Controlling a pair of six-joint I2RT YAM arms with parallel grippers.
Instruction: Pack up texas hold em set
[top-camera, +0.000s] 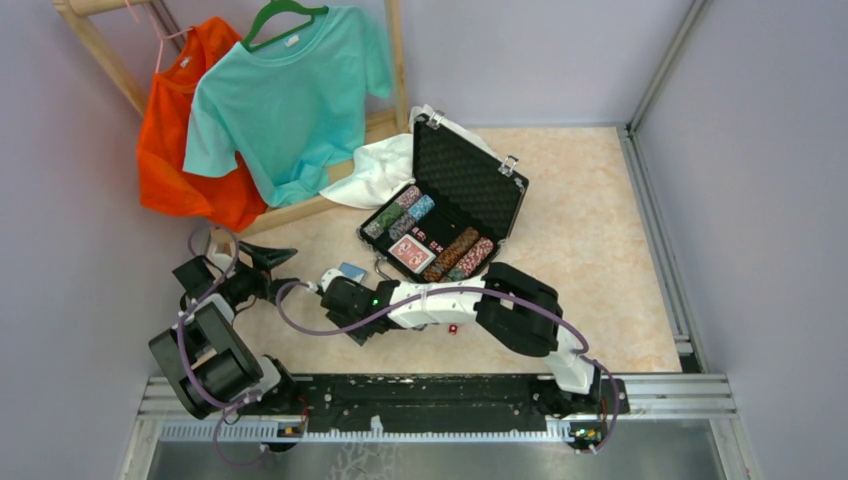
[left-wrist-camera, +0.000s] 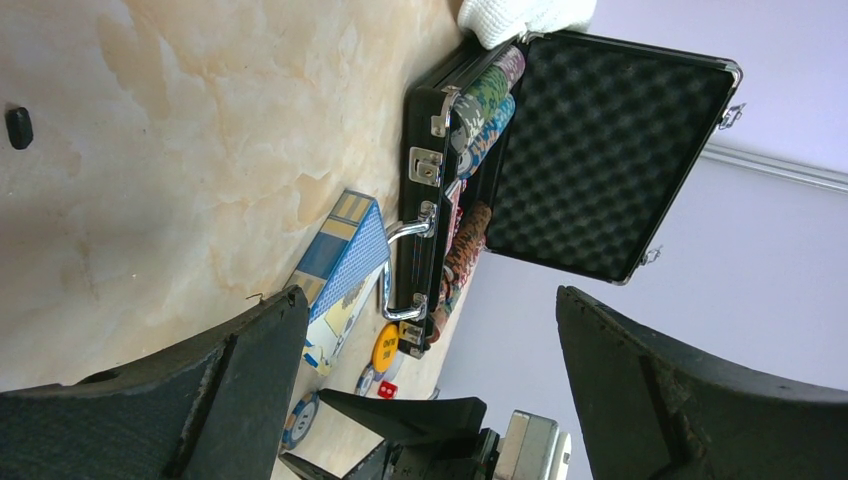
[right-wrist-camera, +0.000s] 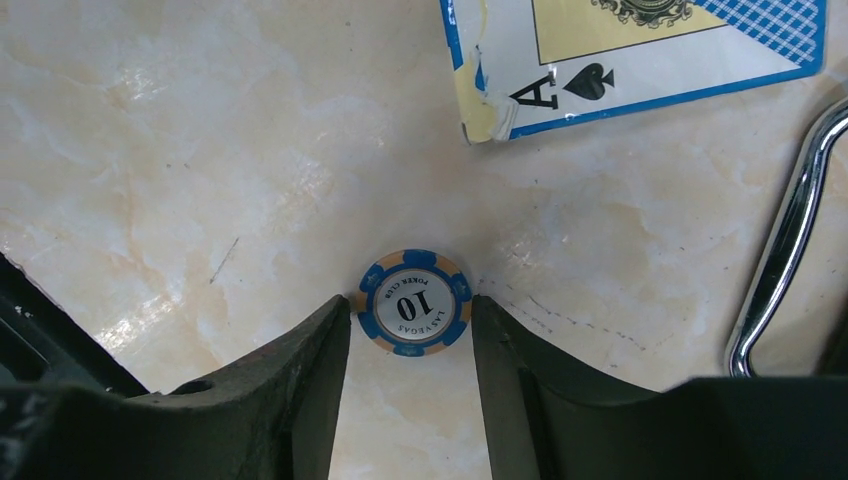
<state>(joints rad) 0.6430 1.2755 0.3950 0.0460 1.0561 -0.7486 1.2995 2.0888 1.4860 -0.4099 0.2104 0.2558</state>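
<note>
The black case (top-camera: 465, 175) stands open, with rows of chips (top-camera: 462, 254) and a red deck (top-camera: 410, 253) inside. In front of it lie a blue deck (top-camera: 352, 271) and a red die (top-camera: 453, 328). My right gripper (right-wrist-camera: 411, 305) reaches left across the table, its fingertips against both sides of a blue "10" chip (right-wrist-camera: 413, 302) that lies flat. The blue deck (right-wrist-camera: 640, 50) and the case handle (right-wrist-camera: 790, 230) lie just beyond it. My left gripper (left-wrist-camera: 430, 300) is open and empty, pointing at the case (left-wrist-camera: 600, 140). That view also shows a yellow button (left-wrist-camera: 385, 347) and the die (left-wrist-camera: 387, 389).
A white cloth (top-camera: 380, 170) lies behind the case's left end. An orange shirt (top-camera: 185, 130) and a teal shirt (top-camera: 290, 90) hang on a wooden rack at the back left. Metal rails run along the table's right edge (top-camera: 655, 200). A small dark object (left-wrist-camera: 18, 127) lies on the table.
</note>
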